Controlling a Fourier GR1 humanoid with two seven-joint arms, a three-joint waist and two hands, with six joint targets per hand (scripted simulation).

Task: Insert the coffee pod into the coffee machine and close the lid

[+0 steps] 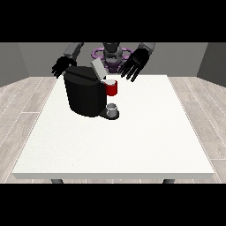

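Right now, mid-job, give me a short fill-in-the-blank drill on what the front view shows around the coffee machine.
1. The lid of the coffee machine stands ____.
2. The pod holder at the machine's front is coloured ____.
3. The small cup on the base sits directly ____ the pod holder.
4. The hand at the view's right has its fingers spread and holds ____.

Missing words: open; red; below; nothing
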